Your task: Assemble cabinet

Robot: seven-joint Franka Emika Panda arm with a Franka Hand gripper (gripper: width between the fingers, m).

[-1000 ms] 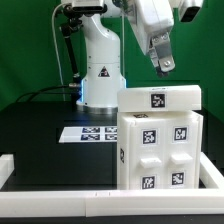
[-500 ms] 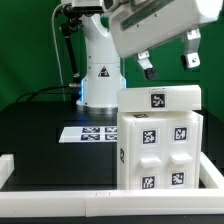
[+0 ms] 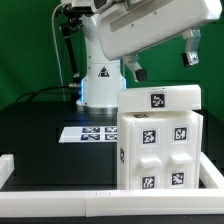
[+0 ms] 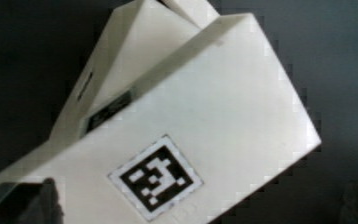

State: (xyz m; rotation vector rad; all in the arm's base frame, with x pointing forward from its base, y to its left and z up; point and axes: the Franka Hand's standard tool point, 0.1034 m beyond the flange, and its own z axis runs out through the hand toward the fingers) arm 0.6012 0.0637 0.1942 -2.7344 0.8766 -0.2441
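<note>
The white cabinet (image 3: 160,140) stands at the exterior view's right, with black marker tags on its front panels and one on its top board (image 3: 160,98). My gripper (image 3: 162,62) hangs a little above that top board, open and empty, with its two dark fingers (image 3: 135,70) spread wide and touching nothing. In the wrist view the cabinet's top (image 4: 211,110) fills the picture with its tag (image 4: 163,177), and one dark fingertip (image 4: 19,204) shows at the corner.
The marker board (image 3: 88,132) lies flat on the black table behind the cabinet. A white rail (image 3: 60,197) runs along the table's front and left edges. The arm's white base (image 3: 100,75) stands at the back.
The wrist has turned over the cabinet's top. The fingers stand as wide apart as before, one having swung toward the exterior view's left. The cabinet has not moved.
</note>
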